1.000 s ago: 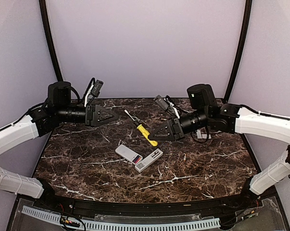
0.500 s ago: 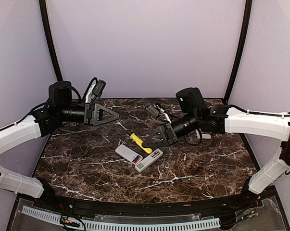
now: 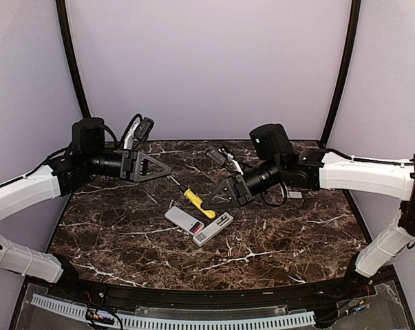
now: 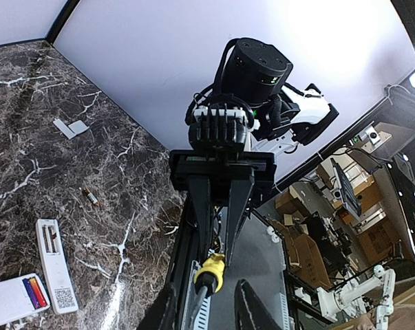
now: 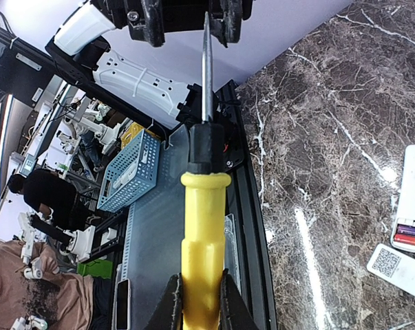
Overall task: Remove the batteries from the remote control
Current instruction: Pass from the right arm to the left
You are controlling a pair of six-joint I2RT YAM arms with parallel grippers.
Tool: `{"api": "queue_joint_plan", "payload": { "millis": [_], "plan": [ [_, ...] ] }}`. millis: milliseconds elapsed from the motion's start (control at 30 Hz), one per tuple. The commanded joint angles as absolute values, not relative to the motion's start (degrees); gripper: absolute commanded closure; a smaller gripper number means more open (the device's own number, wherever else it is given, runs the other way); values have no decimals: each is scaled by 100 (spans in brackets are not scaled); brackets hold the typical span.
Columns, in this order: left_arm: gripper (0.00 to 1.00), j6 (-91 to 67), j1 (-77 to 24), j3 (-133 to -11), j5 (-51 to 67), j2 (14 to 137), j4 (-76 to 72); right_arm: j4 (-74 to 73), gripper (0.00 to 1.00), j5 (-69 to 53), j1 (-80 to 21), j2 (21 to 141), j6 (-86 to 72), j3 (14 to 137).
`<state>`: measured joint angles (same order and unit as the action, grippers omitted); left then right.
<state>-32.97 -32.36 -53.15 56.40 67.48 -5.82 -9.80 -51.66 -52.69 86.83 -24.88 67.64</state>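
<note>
Presently the batteries [image 4: 34, 292] sit side by side in the open bay at one end of the remote [image 3: 179, 218], which lies on the bench [image 3: 124, 234]. Both wrist views show their long axes running across the remote's width; the top view is too coarse to tell. A loose cover [image 3: 215, 227] lies just beside that end. Behind the remote, the right gripper [image 3: 210, 203] has its jaws clamped on the screwdriver [image 5: 200, 261]. The shaft points at the left gripper [image 3: 167, 167], whose jaws stand narrowly apart either side of the tip; contact cannot be told.
</note>
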Motion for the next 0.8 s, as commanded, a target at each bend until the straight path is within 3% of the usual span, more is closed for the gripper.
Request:
{"api": "queue_joint_plan", "payload": {
  "millis": [0,533,700,767],
  "plan": [
    [76,-3337,-3211,-5194,5820,6764,-710,-781,100,-5219,-5326,8692,-2399,6921],
    [100,-3531,-3217,-5102,5867,6759,-928,-713,100,-5137,-5326,8633,-2410,6849],
    [100,-3628,-3217,-5055,5778,6704,-1091,-670,100,-4887,-5326,8577,-2404,6784],
    [100,-3754,-3217,-4986,5643,6630,-1265,-526,93,-4722,-5326,8507,-2477,6709]
  ]
}}
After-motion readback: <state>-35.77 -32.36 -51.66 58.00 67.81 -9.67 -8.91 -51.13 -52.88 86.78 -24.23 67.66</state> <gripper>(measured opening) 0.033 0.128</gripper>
